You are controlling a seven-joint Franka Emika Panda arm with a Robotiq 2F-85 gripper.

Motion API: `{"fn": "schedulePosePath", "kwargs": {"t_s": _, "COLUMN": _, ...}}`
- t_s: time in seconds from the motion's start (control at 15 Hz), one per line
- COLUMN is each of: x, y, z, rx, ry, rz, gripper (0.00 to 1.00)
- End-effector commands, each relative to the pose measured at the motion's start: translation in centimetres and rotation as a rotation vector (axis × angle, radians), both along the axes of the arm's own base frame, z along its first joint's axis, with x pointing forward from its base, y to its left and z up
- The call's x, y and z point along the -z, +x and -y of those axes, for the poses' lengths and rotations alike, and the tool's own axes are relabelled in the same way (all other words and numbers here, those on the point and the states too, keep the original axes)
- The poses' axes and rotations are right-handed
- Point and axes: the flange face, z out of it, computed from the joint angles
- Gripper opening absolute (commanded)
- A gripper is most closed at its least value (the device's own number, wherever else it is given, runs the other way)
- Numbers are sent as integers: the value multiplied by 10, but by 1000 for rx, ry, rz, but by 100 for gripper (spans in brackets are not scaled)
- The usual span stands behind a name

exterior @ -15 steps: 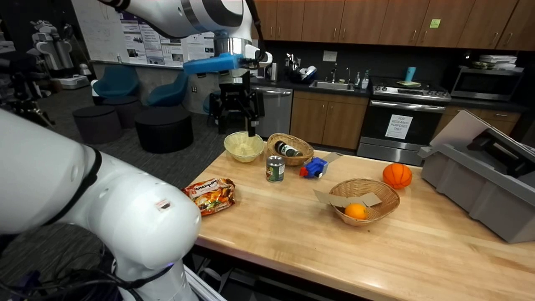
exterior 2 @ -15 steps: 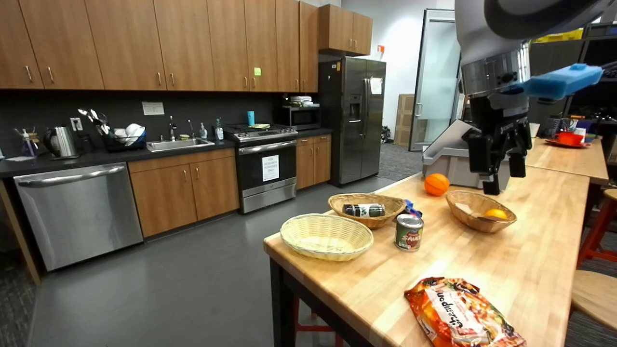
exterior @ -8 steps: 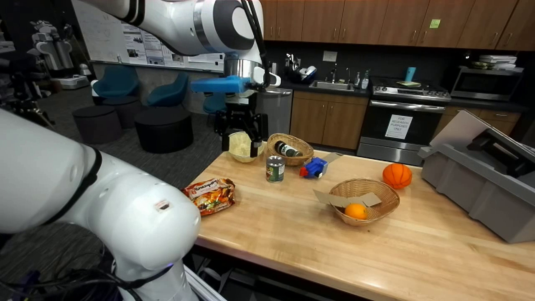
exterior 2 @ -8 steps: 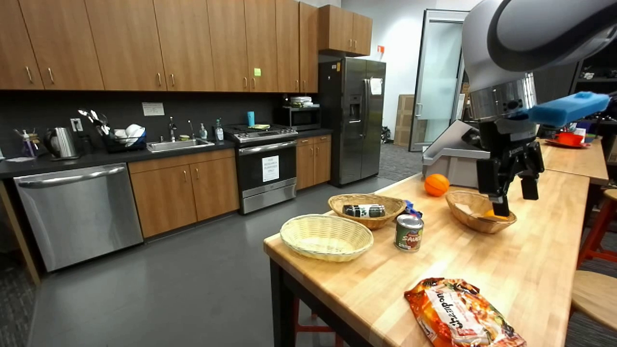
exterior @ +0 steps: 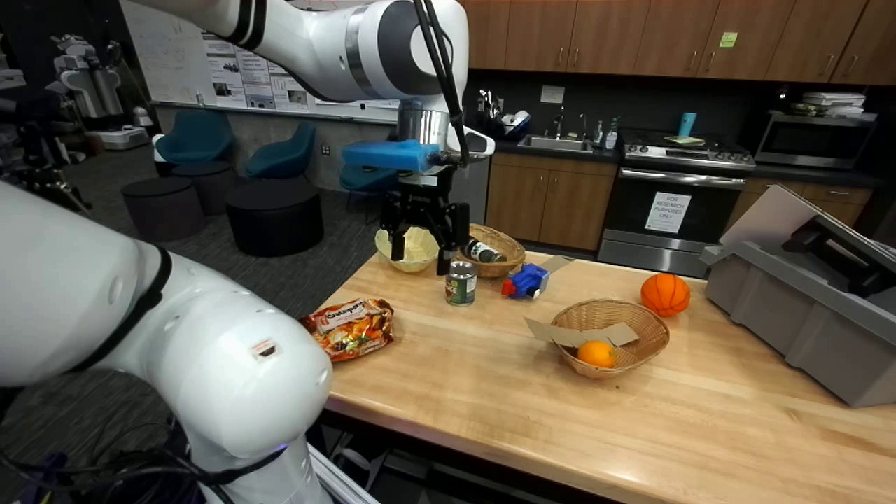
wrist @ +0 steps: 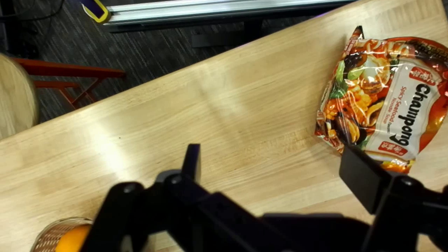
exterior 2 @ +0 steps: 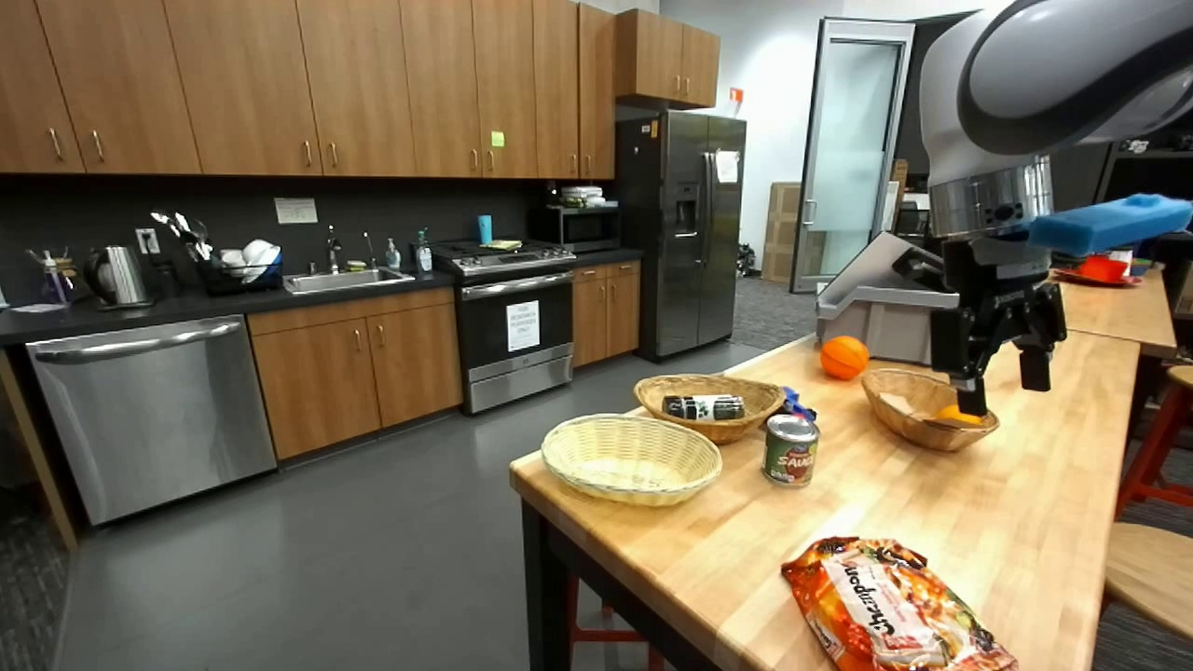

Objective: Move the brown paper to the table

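Observation:
The brown paper point(exterior: 583, 336) is a flat folded strip lying in a wicker basket point(exterior: 647, 353) with an orange point(exterior: 596, 353). One end sticks out over the rim. Part of it shows pale inside the basket in an exterior view point(exterior 2: 899, 403). It is out of the wrist view. The wooden table point(exterior: 476, 378) holds the basket. My gripper point(exterior: 421, 255) is open and empty above the table, well away from the basket. It also shows in an exterior view point(exterior 2: 1003, 384). In the wrist view point(wrist: 276, 168) bare table point(wrist: 245, 115) lies between its fingers.
A noodle packet point(wrist: 388, 101) lies below and beside one finger. A can point(exterior: 460, 283), a pale basket point(exterior 2: 632, 457), a basket with a dark bottle point(exterior 2: 708, 405), a blue toy point(exterior: 526, 281) on another brown piece point(exterior: 558, 263), an orange ball point(exterior: 665, 294) and a grey bin point(exterior: 805, 315) stand around.
My gripper has moved down toward the table and to the right in both exterior views, staying open. The paper, basket and other objects have not moved.

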Motion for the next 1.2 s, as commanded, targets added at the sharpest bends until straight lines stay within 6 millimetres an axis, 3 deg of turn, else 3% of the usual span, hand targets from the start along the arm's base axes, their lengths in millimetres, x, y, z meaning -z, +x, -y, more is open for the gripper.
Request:
{"fn": "schedulePosePath", "kwargs": {"t_s": 0.0, "x": -3, "y": 15, "z": 11, "rx": 19, "ry": -38, "rz": 31, "gripper": 100}}
{"fn": "schedulePosePath", "kwargs": {"t_s": 0.53, "x": 13, "y": 33, "z": 2, "rx": -43, "ry": -267, "rz": 82, "gripper": 100}}
{"fn": "schedulePosePath", "kwargs": {"t_s": 0.8, "x": 27, "y": 29, "z": 11, "rx": -49, "ry": -379, "rz": 26, "gripper": 100}}
{"fn": "schedulePosePath", "kwargs": {"t_s": 1.13, "x": 57, "y": 17, "z": 22, "rx": -15, "ry": -395, "rz": -36, "gripper": 100}}
